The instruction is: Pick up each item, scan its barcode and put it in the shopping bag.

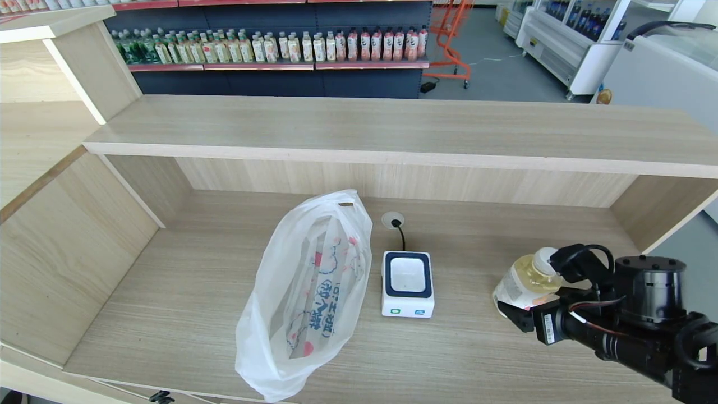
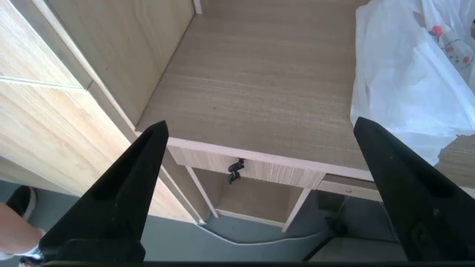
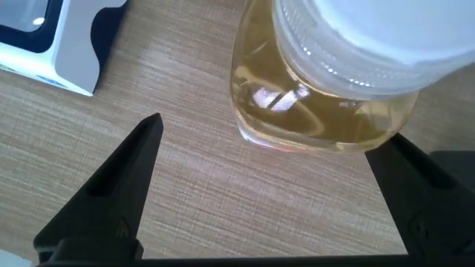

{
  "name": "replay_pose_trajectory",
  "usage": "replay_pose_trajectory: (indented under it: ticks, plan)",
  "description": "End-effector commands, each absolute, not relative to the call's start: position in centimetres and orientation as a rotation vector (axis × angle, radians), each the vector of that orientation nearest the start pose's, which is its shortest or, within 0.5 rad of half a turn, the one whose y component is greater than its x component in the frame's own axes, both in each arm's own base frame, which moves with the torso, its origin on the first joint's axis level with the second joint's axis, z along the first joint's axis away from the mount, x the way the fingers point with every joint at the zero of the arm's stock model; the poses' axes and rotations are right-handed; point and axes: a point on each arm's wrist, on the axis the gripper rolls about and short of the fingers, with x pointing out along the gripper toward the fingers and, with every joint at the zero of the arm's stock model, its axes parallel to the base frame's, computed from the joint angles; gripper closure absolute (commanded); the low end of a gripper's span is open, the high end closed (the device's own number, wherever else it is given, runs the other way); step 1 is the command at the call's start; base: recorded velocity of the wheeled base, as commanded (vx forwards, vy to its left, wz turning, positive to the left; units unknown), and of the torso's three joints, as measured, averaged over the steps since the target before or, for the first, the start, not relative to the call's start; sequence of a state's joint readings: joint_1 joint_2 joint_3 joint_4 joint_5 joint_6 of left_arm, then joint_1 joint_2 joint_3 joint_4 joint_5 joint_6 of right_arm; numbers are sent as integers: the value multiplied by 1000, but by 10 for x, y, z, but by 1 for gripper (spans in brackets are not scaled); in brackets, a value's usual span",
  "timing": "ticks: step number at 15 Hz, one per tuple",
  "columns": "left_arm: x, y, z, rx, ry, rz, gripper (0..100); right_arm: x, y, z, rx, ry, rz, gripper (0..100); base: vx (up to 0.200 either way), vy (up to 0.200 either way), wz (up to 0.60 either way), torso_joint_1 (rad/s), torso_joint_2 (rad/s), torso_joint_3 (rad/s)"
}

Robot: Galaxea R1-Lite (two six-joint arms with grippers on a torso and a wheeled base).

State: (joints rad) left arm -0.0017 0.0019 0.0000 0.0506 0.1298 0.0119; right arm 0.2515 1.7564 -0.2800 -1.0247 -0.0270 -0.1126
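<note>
A clear bottle (image 1: 524, 283) of yellowish liquid with a white cap stands on the counter's right side, its label facing left. My right gripper (image 1: 535, 289) is open around it, one finger on each side; in the right wrist view the bottle (image 3: 319, 96) sits between the spread fingers (image 3: 111, 193). The white barcode scanner (image 1: 408, 283) rests mid-counter, left of the bottle. The white plastic shopping bag (image 1: 305, 292) lies left of the scanner with a pink-and-blue printed packet (image 1: 320, 280) inside. My left gripper (image 2: 261, 127) hangs open above the counter's front edge, beside the bag (image 2: 408, 74).
The wooden counter (image 1: 185, 292) is a recess with side walls (image 1: 67, 247) and a raised shelf (image 1: 392, 129) across the back. The scanner's cable runs to a hole (image 1: 392, 220) behind it. Bare counter lies left of the bag and between scanner and bottle.
</note>
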Motion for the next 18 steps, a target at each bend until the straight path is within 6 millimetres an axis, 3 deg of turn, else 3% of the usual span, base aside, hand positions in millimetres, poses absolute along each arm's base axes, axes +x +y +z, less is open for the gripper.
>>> replay_pose_trajectory:
  ticks: [1, 18]
  plan:
    - [-23, 3, 70, 16, 53, 129, 0, 239, 65, 71, -189, 449, 236, 0, 0, 0, 0, 0, 0, 0]
    - [-23, 3, 70, 16, 53, 129, 0, 269, 76, 50, -232, 270, 180, 0, 0, 0, 0, 0, 0, 0]
